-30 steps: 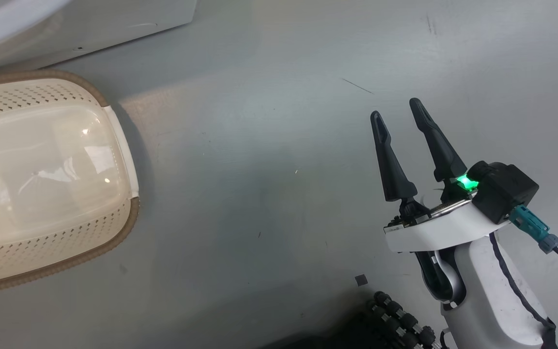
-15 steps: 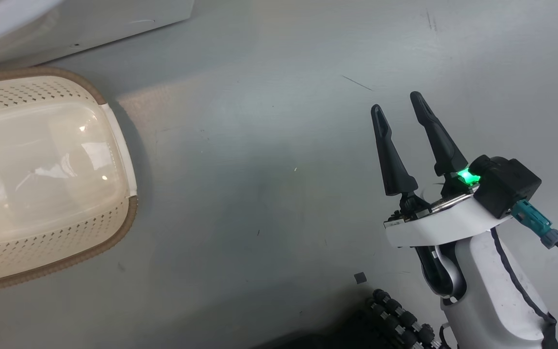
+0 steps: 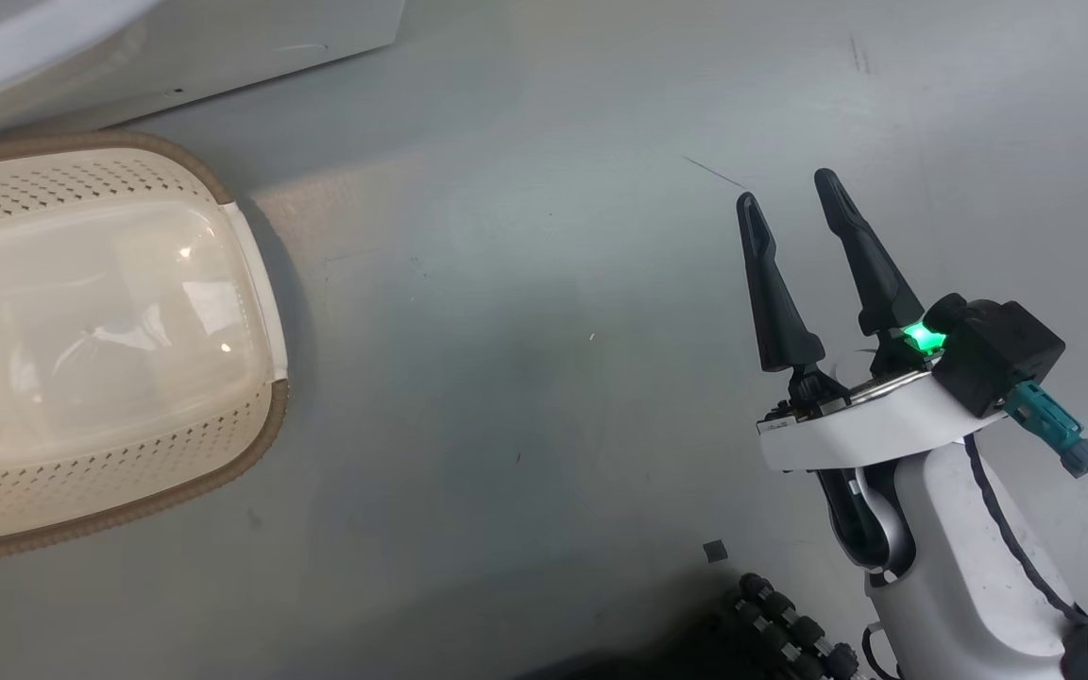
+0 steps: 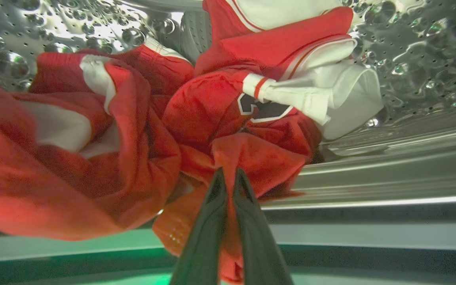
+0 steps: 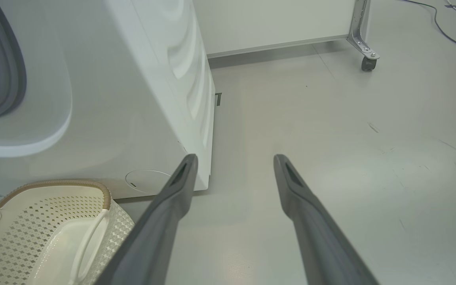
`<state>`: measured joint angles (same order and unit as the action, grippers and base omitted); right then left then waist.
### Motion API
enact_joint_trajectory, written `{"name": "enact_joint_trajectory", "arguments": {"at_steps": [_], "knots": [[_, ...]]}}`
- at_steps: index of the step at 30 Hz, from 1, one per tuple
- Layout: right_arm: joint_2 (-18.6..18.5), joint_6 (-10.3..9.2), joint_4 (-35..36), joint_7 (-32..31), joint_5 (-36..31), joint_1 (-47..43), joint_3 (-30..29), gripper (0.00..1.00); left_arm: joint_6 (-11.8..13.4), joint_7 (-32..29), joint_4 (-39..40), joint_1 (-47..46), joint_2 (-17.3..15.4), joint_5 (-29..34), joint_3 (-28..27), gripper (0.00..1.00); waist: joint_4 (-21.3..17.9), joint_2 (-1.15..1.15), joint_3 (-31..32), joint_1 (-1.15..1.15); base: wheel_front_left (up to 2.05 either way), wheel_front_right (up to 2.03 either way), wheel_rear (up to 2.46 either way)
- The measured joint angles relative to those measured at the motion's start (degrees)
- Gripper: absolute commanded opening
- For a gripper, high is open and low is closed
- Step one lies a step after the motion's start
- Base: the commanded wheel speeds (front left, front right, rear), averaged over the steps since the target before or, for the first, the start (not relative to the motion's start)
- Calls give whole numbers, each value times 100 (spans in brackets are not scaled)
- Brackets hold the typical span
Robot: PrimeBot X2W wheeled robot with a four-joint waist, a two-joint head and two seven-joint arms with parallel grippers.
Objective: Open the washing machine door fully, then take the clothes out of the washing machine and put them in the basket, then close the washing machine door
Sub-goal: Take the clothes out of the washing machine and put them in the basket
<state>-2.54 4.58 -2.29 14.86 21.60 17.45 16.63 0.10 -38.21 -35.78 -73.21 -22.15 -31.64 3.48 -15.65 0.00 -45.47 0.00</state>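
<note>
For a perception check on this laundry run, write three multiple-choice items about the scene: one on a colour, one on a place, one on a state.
1. What colour is the rim of the basket?
A) blue B) black C) brown

2. Where do the clothes lie?
A) in the basket B) inside the drum of the washing machine C) on top of the washing machine

3. How is the left gripper?
A) shut on the clothes B) wide open C) shut on a basket handle

Answers:
1 C: the woven-look band around the cream basket is brown.
2 B: the red fabric rests against perforated steel.
3 A: its fingers meet, with red fabric pinched between them.
</note>
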Motion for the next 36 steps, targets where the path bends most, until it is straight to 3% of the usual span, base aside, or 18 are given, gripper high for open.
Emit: {"name": "enact_joint_trajectory", "arguments": {"at_steps": [14, 24, 36], "knots": [[-1, 1, -111, 0, -146, 1, -79, 100, -449, 1225, 132, 768, 253, -155, -83, 0, 191, 0, 298, -1, 0, 0, 0], [-3, 4, -177, 0, -269, -36, -148, 100, -522, 2353, 367, 1450, 382, -27, -41, 0, 339, 0, 621, 0, 0, 0, 0], [-8, 4, -224, 0, -458, -246, -259, 100, -571, 3661, 728, 2241, 836, 209, 122, 0, 561, 0, 1130, 0, 0, 0, 0]]}}
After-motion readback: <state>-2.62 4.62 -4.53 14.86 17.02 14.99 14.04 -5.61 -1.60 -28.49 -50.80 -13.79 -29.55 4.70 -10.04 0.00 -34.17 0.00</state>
